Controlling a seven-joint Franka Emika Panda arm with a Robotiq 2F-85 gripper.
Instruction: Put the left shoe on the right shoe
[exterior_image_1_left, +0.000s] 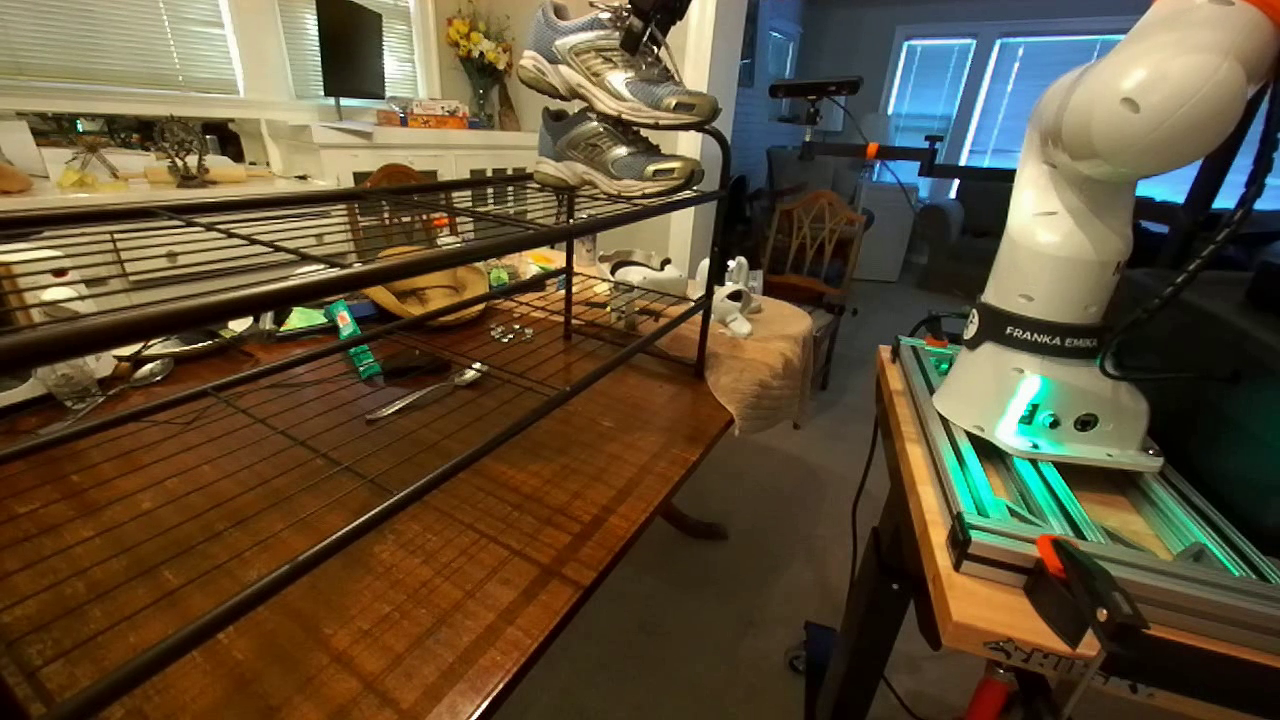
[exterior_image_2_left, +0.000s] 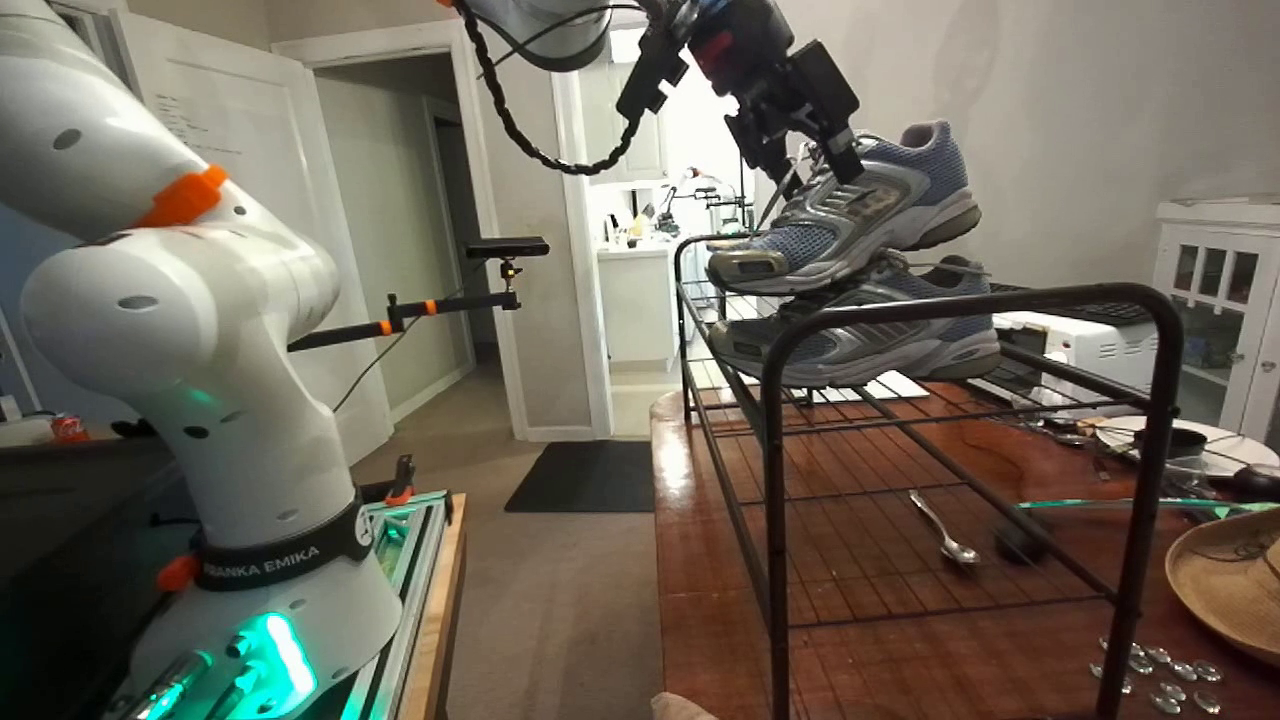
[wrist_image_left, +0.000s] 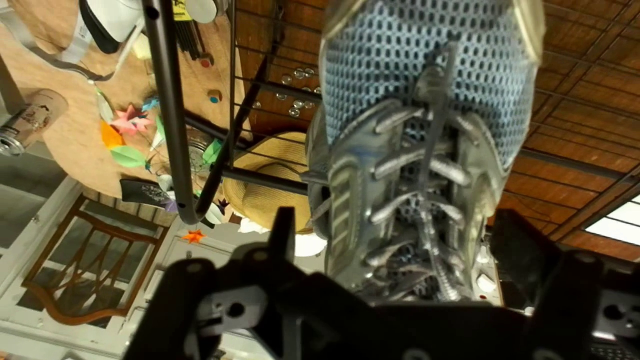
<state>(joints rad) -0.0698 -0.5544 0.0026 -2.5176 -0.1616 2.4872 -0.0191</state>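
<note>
While the two shoes sit stacked on the rack (exterior_image_2_left: 776, 500), a fair bit here is hard to make out. The left shoe (exterior_image_2_left: 870, 225) (the paler, silvery one) is around 2 o'clock in an exterior view, on top of the right shoe (exterior_image_2_left: 880, 345), toe dipping toward 8 and heel up toward 2. Can't tell if all its weight is down. The rack's bar crosses in front of the right shoe and covers a strip of it.

The gripper (exterior_image_2_left: 820, 181) is spread wide around the left shoe, not squeezing it: the wrist view has a clear gap beside the finger (wrist_image_left: 284, 230) at 7 o'clock. The finger near 4 is a dark blur, so contact there is anyone's guess. Same view: the toe is cropped at 12, the heel's hidden behind the gripper, and the right shoe is just a grey sliver on the 9 o'clock side. In an exterior view the arm (exterior_image_1_left: 1080, 210) gets chopped off around 2 o'clock.
</note>
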